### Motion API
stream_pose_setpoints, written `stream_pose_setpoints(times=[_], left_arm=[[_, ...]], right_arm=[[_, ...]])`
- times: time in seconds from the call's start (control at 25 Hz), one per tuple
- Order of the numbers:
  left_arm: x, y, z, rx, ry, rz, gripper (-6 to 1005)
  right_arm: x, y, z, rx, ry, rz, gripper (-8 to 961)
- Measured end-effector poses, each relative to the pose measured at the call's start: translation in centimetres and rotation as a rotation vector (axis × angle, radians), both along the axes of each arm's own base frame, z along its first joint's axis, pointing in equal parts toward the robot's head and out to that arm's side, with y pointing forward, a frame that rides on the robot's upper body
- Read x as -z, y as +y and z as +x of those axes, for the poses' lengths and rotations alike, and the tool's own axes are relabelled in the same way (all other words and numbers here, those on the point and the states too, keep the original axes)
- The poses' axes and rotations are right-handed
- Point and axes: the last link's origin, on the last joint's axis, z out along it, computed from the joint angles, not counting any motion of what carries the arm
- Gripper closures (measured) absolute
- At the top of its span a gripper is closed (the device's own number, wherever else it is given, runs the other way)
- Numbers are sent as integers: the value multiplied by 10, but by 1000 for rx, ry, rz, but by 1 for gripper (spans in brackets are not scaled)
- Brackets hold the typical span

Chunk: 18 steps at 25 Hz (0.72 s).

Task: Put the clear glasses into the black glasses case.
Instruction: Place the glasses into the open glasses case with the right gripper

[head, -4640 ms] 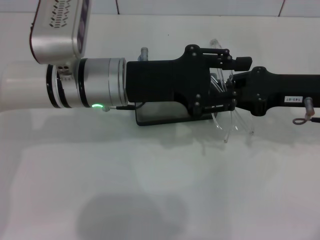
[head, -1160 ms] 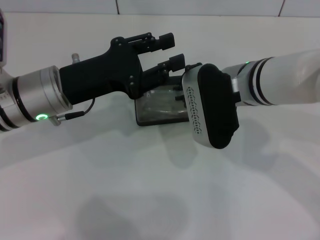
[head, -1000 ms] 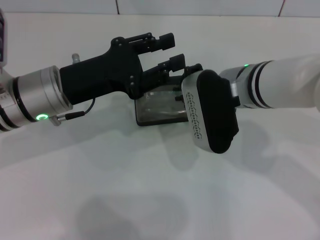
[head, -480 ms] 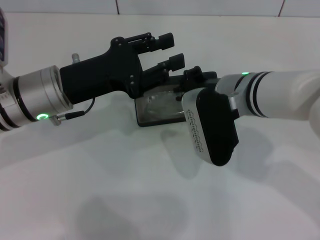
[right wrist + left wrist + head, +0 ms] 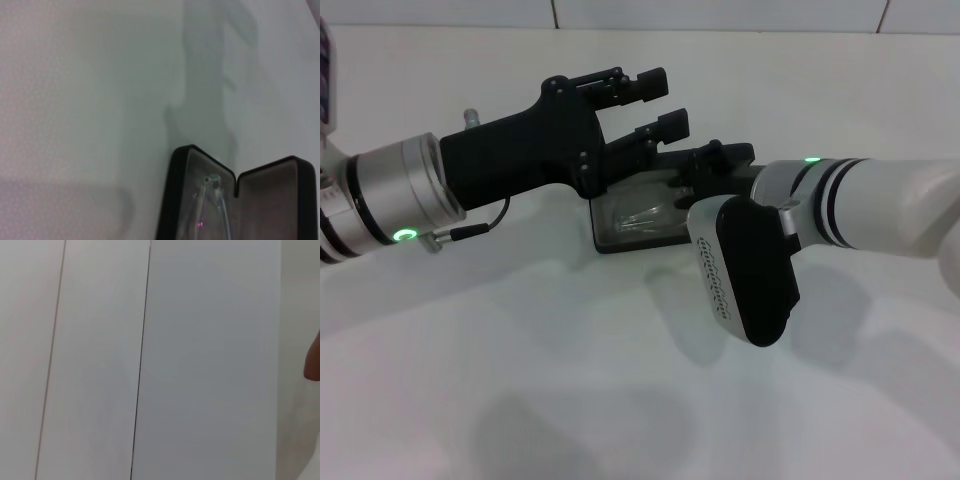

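The black glasses case (image 5: pixel 620 243) lies open on the white table, just past the middle. The clear glasses (image 5: pixel 645 215) lie inside it on the grey lining. In the right wrist view the case (image 5: pixel 174 180) shows its raised lid, with the glasses (image 5: pixel 212 195) in the base half. My left gripper (image 5: pixel 660 102) hangs open over the case's far left side, and nothing is between its fingers. My right gripper (image 5: pixel 718 160) is over the case's right end, largely hidden behind its own wrist.
The white table (image 5: pixel 520 380) spreads around the case, and a tiled wall runs along its far edge. My right wrist camera housing (image 5: pixel 745 270) hangs low in front of the case's right end. The left wrist view shows pale panels and a reddish-brown thing at the right edge.
The glasses, earlier held over the case between both grippers, now lie inside it. The left gripper has drawn back to the left. Over the last second the right wrist sank and shifted towards me.
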Motion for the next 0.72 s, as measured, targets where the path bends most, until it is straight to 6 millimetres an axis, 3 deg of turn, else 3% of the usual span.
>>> stream_pose_setpoints(times=[0.72], left_arm=[[1, -1, 0, 5, 4, 4, 516]], right_arm=[[0, -7, 4, 123, 102, -5, 762]])
